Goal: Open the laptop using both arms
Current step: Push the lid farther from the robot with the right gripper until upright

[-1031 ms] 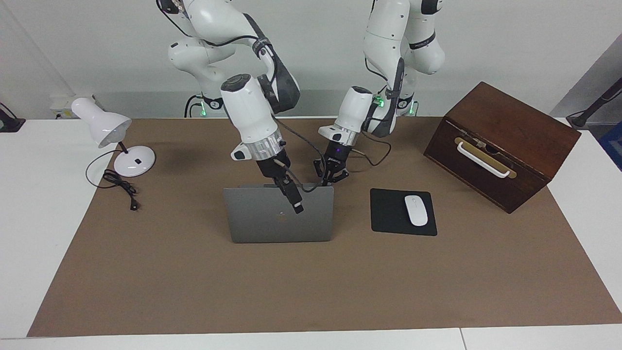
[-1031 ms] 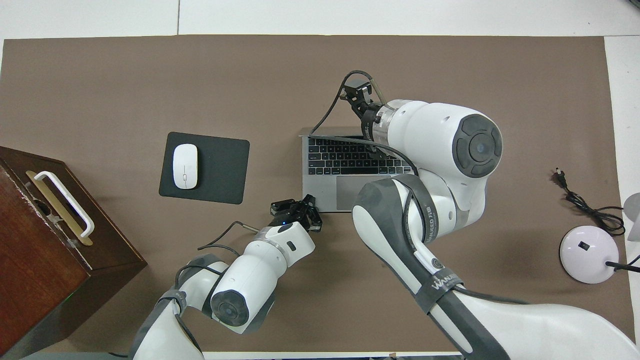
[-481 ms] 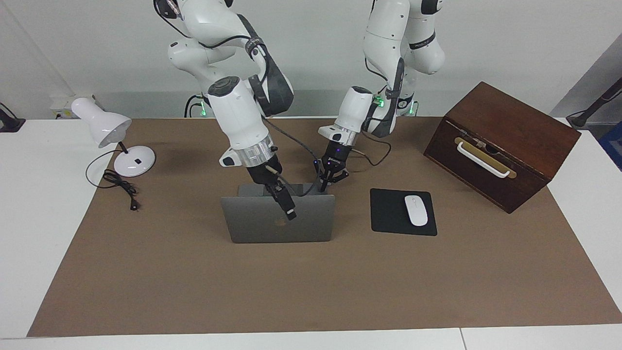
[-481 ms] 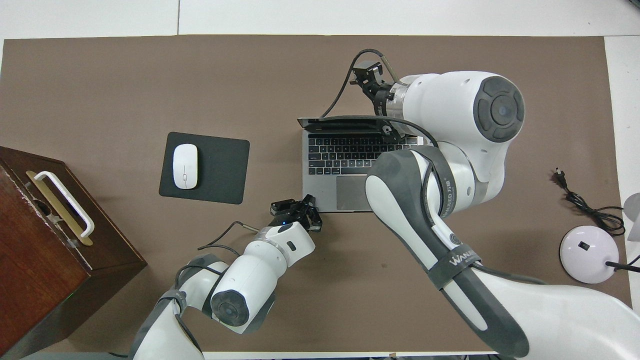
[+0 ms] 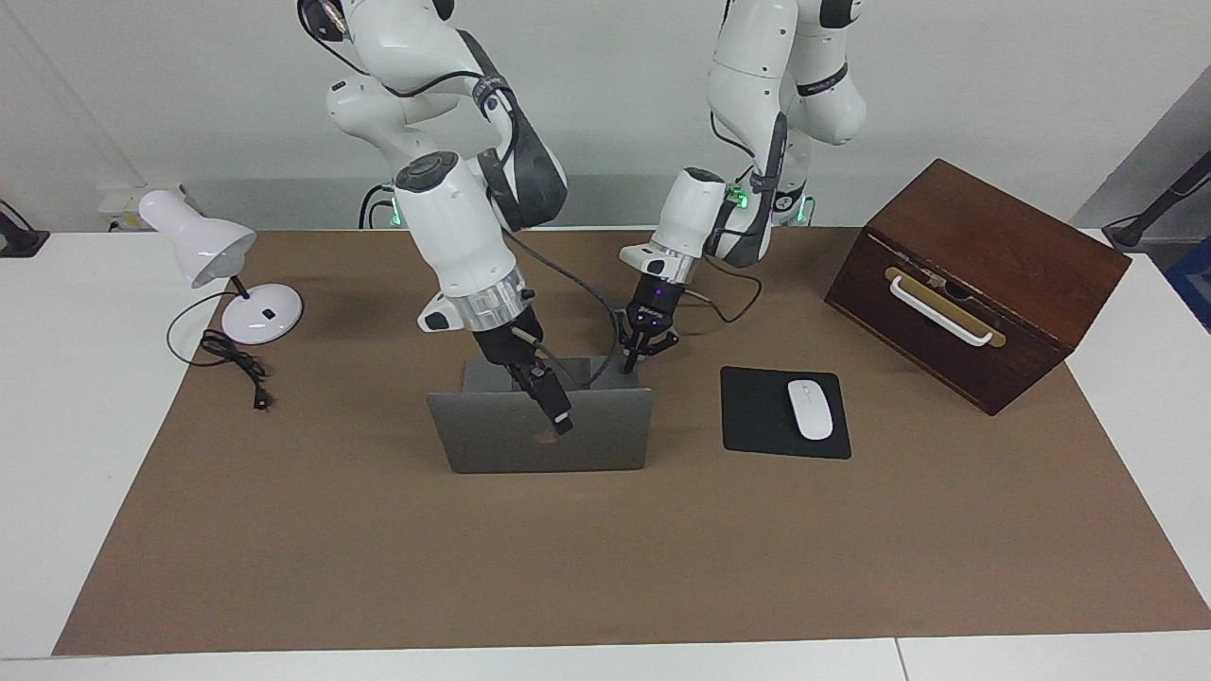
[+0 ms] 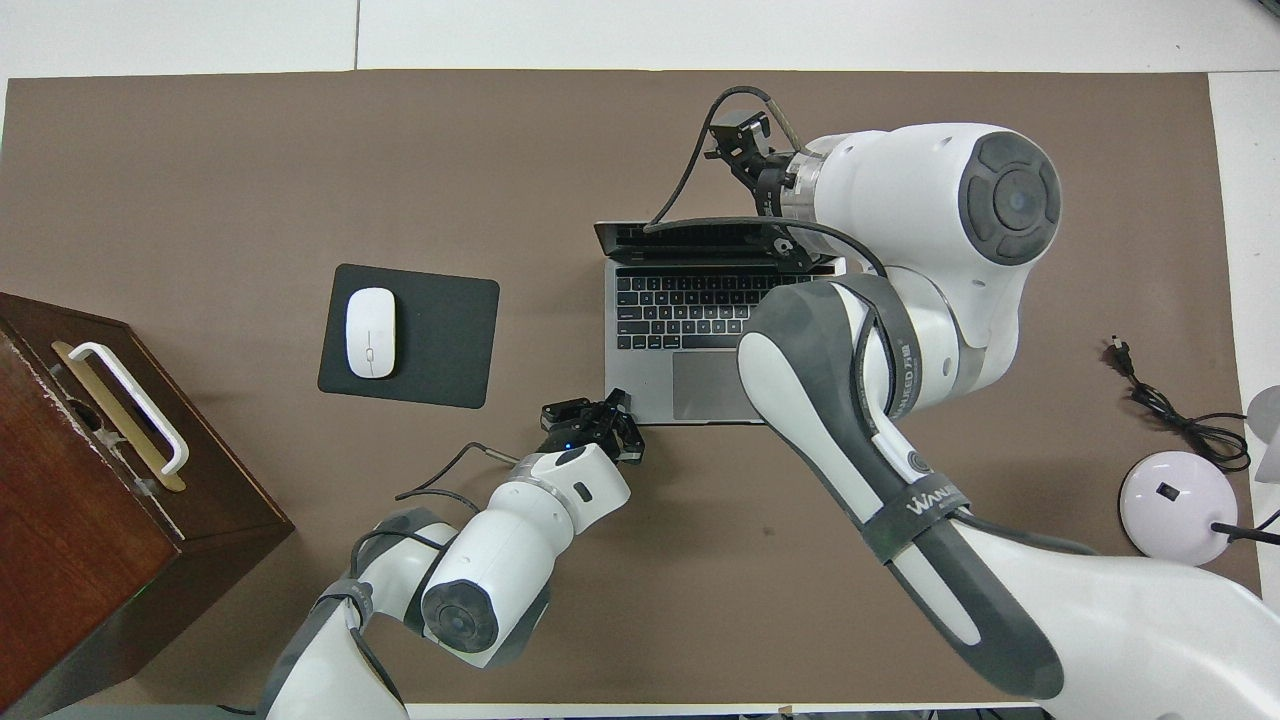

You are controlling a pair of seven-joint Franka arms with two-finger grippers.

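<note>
A brown mat [image 5: 605,530] covers the white bench [image 5: 57,426] before a pale wall. The laptop [image 5: 544,430] stands open mid-mat, lid raised, long axis across the bench (keyboard shows only overhead). The left gripper [image 5: 632,359], fingers closed, presses its base corner; the right gripper [image 5: 558,416] rests against the lid, fingers' state unclear.

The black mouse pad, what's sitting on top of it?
On the mouse pad lies only a white mouse, toward the end nearer the wooden box. Only the patch of pad under the mouse is hidden.
</note>
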